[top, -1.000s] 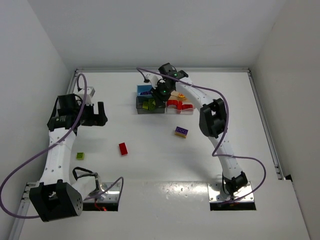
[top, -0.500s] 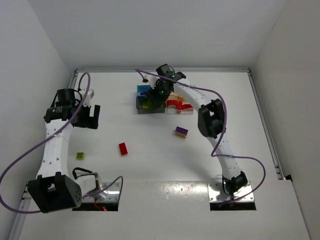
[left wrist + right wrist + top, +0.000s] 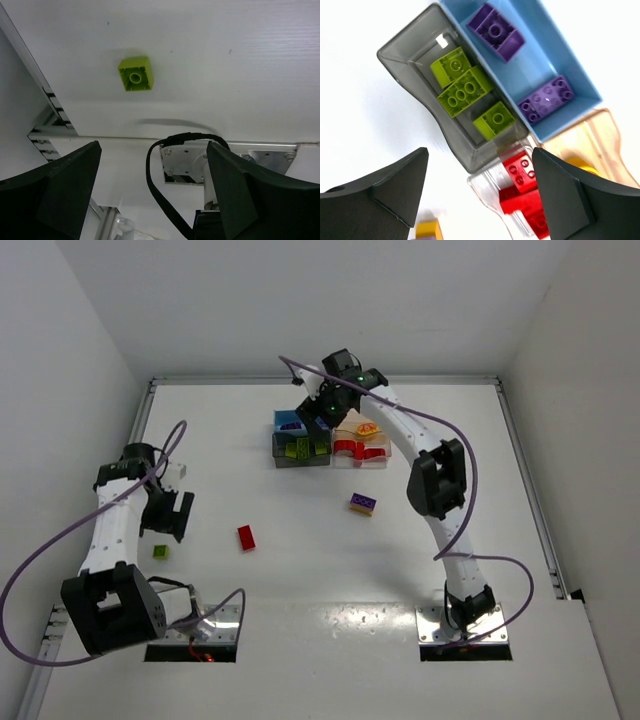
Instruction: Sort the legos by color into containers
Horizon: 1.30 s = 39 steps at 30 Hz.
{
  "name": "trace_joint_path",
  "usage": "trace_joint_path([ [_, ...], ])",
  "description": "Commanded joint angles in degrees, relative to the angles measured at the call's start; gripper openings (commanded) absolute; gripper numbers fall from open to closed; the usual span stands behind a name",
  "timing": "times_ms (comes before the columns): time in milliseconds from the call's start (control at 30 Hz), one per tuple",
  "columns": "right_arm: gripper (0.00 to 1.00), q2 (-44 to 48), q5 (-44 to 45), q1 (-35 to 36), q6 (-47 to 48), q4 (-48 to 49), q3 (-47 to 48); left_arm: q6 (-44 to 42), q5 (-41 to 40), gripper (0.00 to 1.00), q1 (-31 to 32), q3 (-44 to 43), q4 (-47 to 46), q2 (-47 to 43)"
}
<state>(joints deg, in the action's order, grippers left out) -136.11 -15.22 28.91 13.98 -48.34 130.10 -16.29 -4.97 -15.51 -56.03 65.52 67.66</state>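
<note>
left hand [image 3: 152,172] spread, near lime lego [image 3: 135,74] | right hand [image 3: 480,186] spread, over containers [image 3: 415,65]

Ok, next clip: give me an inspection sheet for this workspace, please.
Surface: white table, three legos loose on it: red brick, lime brick, purple-yellow clump.
Job's things: blue bin holds purple bricks; grey bin lime bricks; clear bin red bricks; peach bin shows a yellow piece.
Clutter: nothing seen.
Grippers: left gripper open, empty, near the lime brick; right gripper open, empty, above the bins.
Cables: purple cable loops off each arm.
Surroundings: white walls, metal rail at the table edges.
</note>
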Motion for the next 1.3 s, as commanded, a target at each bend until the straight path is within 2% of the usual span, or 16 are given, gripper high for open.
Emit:
trace_joint_path([
  [0, 0.85, 4.19, -0.51, -0.87, -1.94, -0.96, 2.52, -0.32, -3.55, 0.93, -3.55, 2.23, -1.09, 2.82],
  [233, 0.85, 5.33, 0.11, -1.92, -1.94, -2.9, 2.0, -0.32, -1.71, 0.93, -9.1, 5.41, -5.05, 11.42],
  [400, 0.85, 5.86, 0.11, -2.98, -2.55, -3.43, 1.47, -0.32, -0.3, 0.89, -12.09, 5.41, -6.81, 16.8],
  [667, 0.85, 5.86, 0.11, -3.51, -2.55, -3.43, 0.94, 1.44, 2.86, 0.73, -13.14, 3.74, -10.32, 24.01],
  [1133, 0.85, 5.86, 0.72, -4.03, -2.55, -3.96, 0.41, 1.44, 1.19, 0.61, -13.14, 3.21, -17.43, 30.25],
  [1267, 0.85, 5.86, 1.33, -4.03, -2.55, -3.96, 0.41, 1.44, 1.9, 0.47, -13.14, 3.21, -18.06, 30.87],
])
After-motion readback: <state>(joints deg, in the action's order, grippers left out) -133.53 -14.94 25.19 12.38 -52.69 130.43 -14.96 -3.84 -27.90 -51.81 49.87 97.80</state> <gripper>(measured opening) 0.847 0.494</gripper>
